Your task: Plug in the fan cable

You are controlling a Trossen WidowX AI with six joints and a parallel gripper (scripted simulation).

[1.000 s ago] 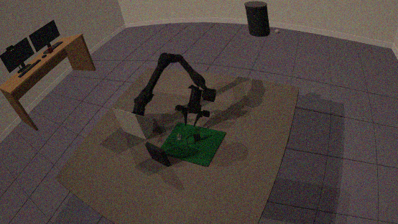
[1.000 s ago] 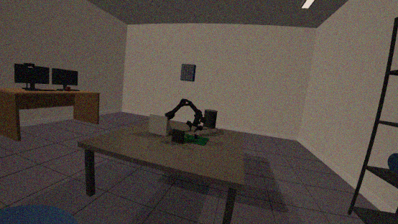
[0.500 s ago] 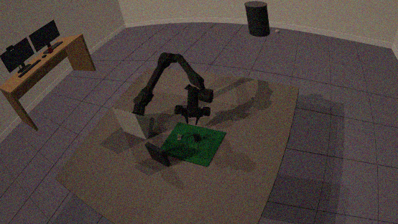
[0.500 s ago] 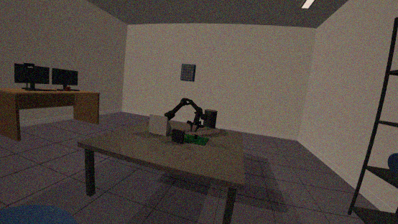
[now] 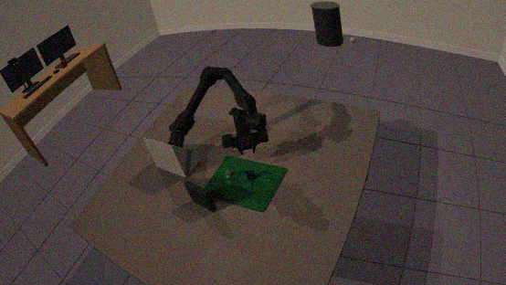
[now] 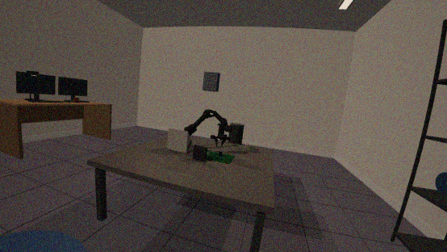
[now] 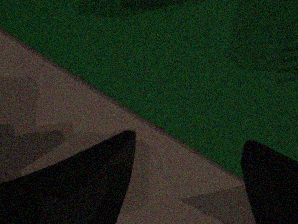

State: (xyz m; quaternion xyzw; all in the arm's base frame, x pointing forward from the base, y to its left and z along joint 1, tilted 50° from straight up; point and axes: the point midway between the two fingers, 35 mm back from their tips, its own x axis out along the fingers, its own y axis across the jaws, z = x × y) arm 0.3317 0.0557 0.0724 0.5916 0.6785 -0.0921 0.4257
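One gripper, fingers spread and holding nothing, hangs above the board's far edge, mid-tabletop. Plug sits on the board, apparently seated. Judged step: retreat. Next: lift clear, touching nothing.

Dim room, tiled floor
Wooden desk with two monitors by the wall; dark bin opposite

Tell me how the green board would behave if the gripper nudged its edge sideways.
The green board lies flat and thin on the table, so it would probably slide, not tip. It looks rigid, unlikely to flex. Whether it is fastened down cannot be seen. The gripper hangs open beside its edge.
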